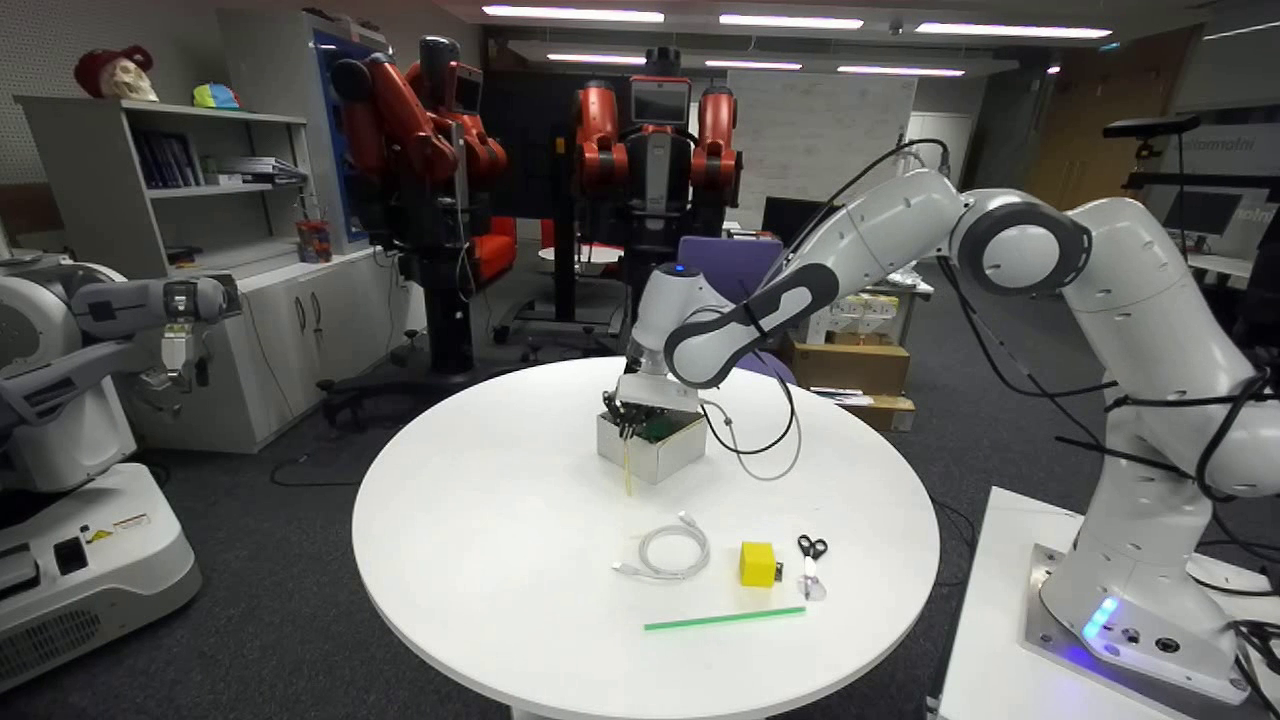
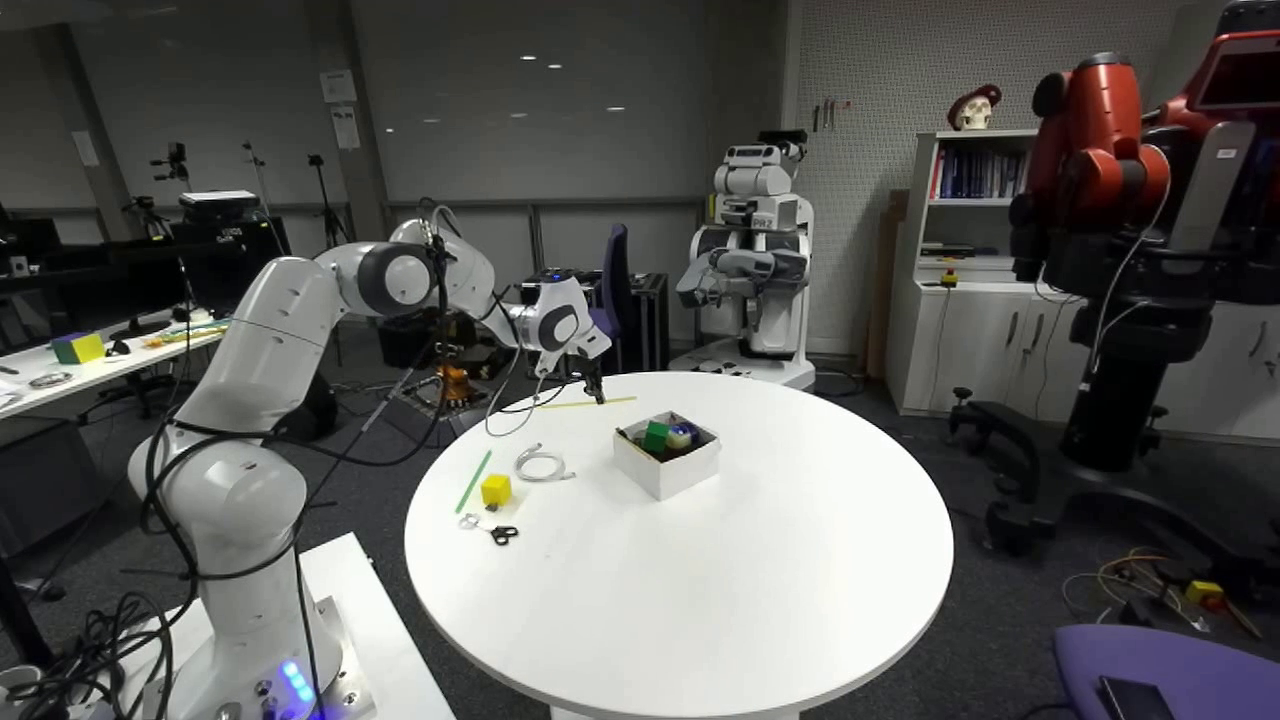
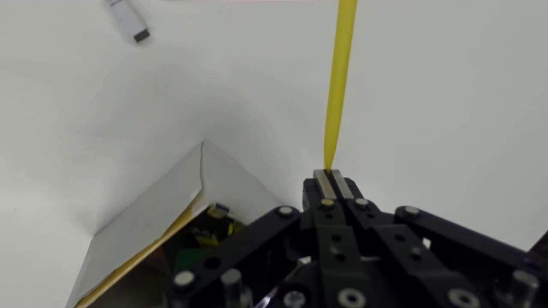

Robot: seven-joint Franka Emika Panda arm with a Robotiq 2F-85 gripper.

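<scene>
My gripper (image 3: pixel 328 172) is shut on a thin yellow straw (image 3: pixel 339 85), pinched flat where it enters between the fingertips. In the wrist view the straw runs from the tips to the top edge; any part behind the fingers is hidden there. An exterior view shows the gripper (image 2: pixel 600 400) low at the table's far side, with the straw (image 2: pixel 618 400) reaching out on both sides of it. Beside the gripper stands an open white box (image 3: pixel 154 209) holding a green block (image 2: pixel 656 436) and other small items. The gripper (image 1: pixel 627 432) partly covers this box (image 1: pixel 640 462) in an exterior view.
On the round white table (image 1: pixel 480 520) lie a coiled grey cable (image 1: pixel 675 550), a yellow cube (image 1: pixel 757 565), scissors (image 1: pixel 812 560) and a green straw (image 1: pixel 725 618). The cable's plug (image 3: pixel 128 19) shows in the wrist view. A purple chair (image 1: pixel 730 262) stands behind the table.
</scene>
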